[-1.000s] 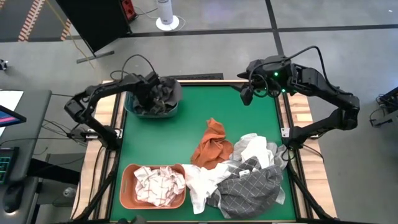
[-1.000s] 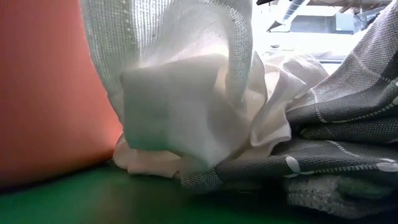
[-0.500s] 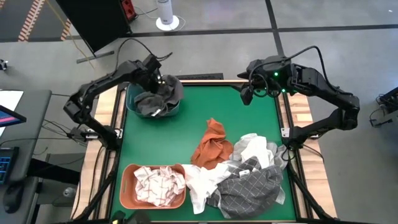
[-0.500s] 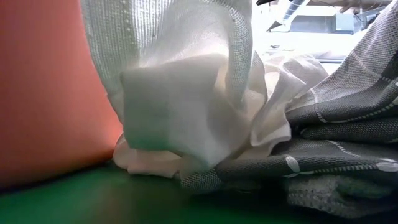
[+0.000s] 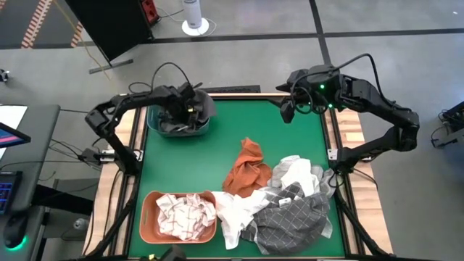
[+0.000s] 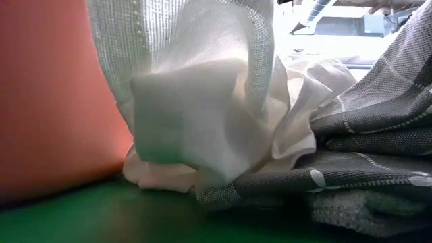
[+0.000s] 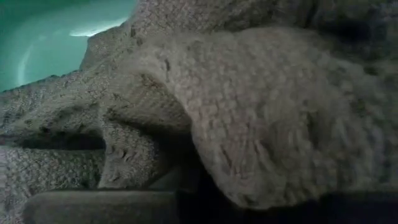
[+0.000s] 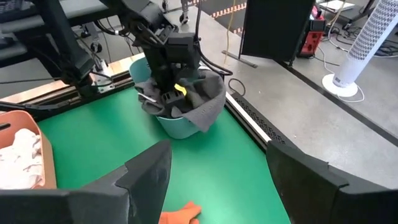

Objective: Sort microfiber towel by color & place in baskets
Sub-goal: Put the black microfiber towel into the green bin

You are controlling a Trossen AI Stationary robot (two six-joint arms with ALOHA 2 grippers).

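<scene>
White cloths (image 5: pixel 187 215) fill the salmon tub (image 5: pixel 148 221) at 7 o'clock. An unsorted heap (image 5: pixel 283 210) and the orange cloth (image 5: pixel 248 168) remain. At 11, the left gripper (image 5: pixel 185 110) pinches the grey cloth (image 5: pixel 196 109) in the teal tub (image 5: pixel 155 125). Right gripper (image 5: pixel 288 109) hangs spread.

Around the green surface (image 5: pixel 217 152)
A white tower fan (image 5: pixel 192 14) stands on the grey floor beyond it, near a dark panel (image 5: pixel 109 25); what may be a keyboard (image 5: pixel 6 190) sits far left.

A robotics lab or workshop: a green-topped bench (image 5: pixel 217 152) stands on bare concrete floor (image 5: pixel 254 14), with striped hazard tape (image 5: pixel 36 22), a white tower fan (image 8: pixel 367 46), and loose cables (image 8: pixel 339 40).
</scene>
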